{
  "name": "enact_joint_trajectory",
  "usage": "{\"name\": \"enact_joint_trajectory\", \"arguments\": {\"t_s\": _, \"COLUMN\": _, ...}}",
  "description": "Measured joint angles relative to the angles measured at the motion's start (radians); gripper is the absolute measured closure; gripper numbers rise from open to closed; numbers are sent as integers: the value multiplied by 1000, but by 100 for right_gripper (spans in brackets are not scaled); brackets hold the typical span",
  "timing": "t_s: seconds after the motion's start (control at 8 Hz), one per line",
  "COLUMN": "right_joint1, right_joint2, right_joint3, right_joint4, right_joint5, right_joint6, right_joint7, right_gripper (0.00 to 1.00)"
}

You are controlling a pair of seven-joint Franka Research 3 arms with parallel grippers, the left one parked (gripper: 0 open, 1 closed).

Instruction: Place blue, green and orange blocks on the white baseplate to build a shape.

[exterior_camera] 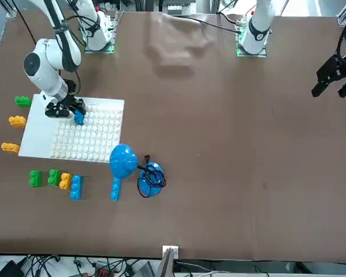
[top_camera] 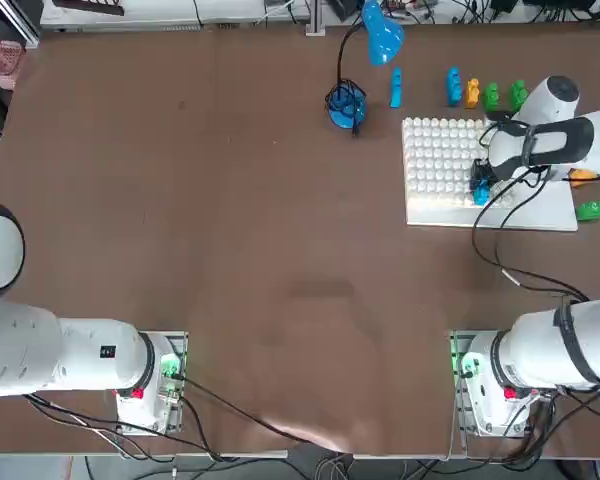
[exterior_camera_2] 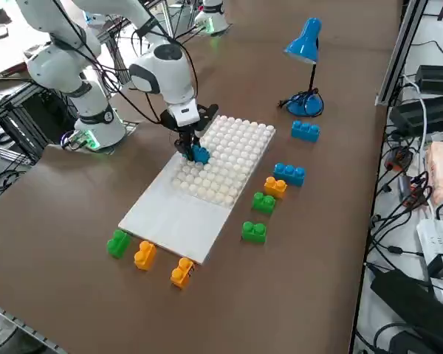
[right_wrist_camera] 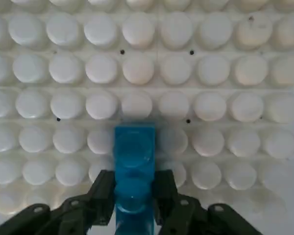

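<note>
We see the right gripper (right_wrist_camera: 133, 196) clamped on a blue block (right_wrist_camera: 134, 166), holding it low over the studded grid of the white baseplate (top_camera: 435, 160), near the grid's near right edge. Other blue, green and orange blocks lie on the table just beyond the baseplate's far and right sides.

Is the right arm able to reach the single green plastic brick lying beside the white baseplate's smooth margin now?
Probably not yet: the right gripper is shut on a small blue brick over the white baseplate. The green brick itself lies uncovered nearby.
</note>
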Motion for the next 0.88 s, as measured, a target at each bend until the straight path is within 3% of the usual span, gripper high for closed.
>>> {"name": "enact_joint_trajectory", "arguments": {"t_s": 0.88, "right_joint1": 0, "right_joint2": 1, "right_joint3": 0, "right_joint4": -4, "right_joint5": 0, "right_joint6": 10, "right_joint7": 2, "right_gripper": 62}}
